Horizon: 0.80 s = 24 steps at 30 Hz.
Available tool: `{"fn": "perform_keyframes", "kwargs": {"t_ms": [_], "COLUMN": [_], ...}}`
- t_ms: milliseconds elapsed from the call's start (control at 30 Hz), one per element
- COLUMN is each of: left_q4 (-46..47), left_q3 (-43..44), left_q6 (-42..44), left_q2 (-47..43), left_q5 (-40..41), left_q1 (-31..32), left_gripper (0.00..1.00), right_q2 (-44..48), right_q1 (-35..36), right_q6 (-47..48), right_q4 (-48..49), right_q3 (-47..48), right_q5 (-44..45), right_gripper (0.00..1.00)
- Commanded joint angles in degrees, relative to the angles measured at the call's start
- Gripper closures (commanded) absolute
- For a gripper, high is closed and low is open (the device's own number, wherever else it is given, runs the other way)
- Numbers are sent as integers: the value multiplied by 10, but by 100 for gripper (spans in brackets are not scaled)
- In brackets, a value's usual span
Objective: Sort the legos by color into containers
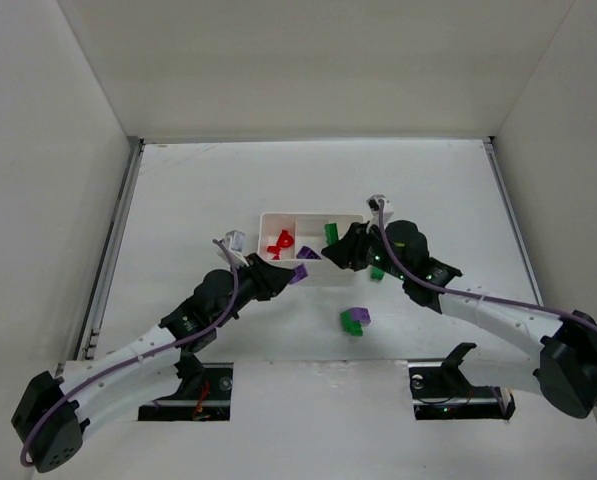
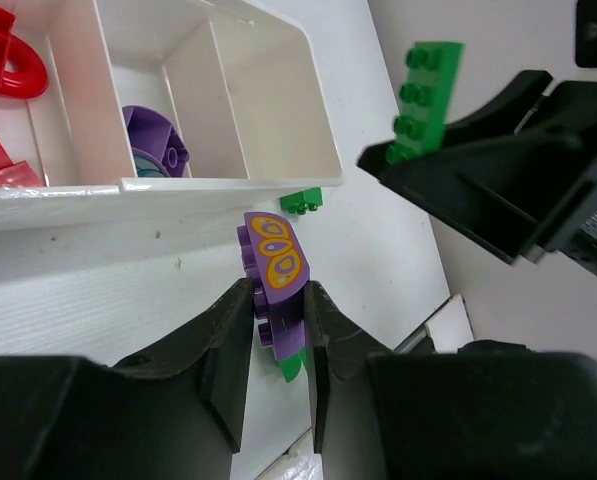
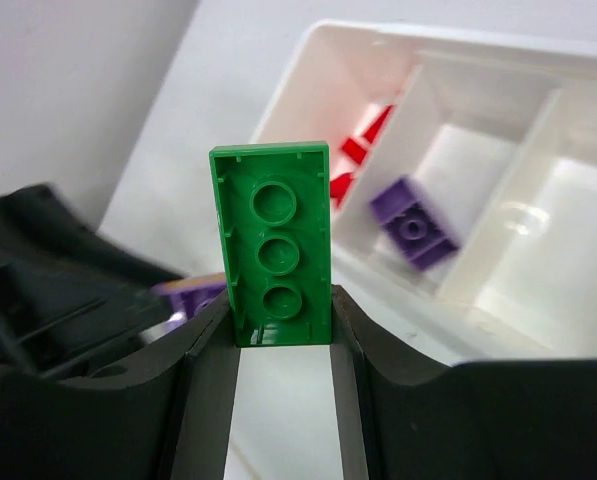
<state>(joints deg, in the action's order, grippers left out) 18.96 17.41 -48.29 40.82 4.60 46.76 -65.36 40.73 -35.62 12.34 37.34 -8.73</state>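
Wrist cams show grips: left end effector (image 2: 278, 312) pinches patterned purple brick (image 2: 274, 262), right end effector (image 3: 283, 332) clamps green plate (image 3: 275, 245).

From above, the right gripper (image 1: 336, 245) covers the right end of the tray (image 1: 278, 217), whose contents are small, but some shapes can be told. The left wrist view cuts the red pieces (image 2: 3, 70) at its left edge. There the left gripper (image 2: 278, 300) hides the lower end of the purple piece (image 2: 275, 260) and most of a green sliver (image 2: 294, 366). From the right wrist, the green plate (image 3: 275, 240) masks some red pieces.
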Motion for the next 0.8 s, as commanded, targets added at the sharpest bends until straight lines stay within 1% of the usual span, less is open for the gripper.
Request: {"fn": "perform_keyframes", "kwargs": {"t_ms": [0,200,300,433,467,667,767], "left_q4": [16,28,29,19,18,17,17], "left_q3": [32,57,75,99,105,140,157], "left_q6": [10,28,40,45,47,56,66], "left_q2": [-9,18,39,69,78,128,157], "left_q5": [-1,2,14,30,30,32,38], "left_q1": [7,0,-4,-11,-14,-20,-24], "left_gripper": [93,92,92,92,92,92,92], "right_q2": [-26,-69,-84,-91,-90,-74,-42], "right_q1": [-14,-46,-54,-56,-56,-56,-54], "right_q6": [11,26,29,30,34,37,38], "right_q4": [-9,-31,-33,-35,-35,-40,-36], "right_q3": [33,61,65,70,70,64,49], "right_q5": [79,118,135,152,158,171,192], "right_gripper": [73,70,65,48,46,39,39]}}
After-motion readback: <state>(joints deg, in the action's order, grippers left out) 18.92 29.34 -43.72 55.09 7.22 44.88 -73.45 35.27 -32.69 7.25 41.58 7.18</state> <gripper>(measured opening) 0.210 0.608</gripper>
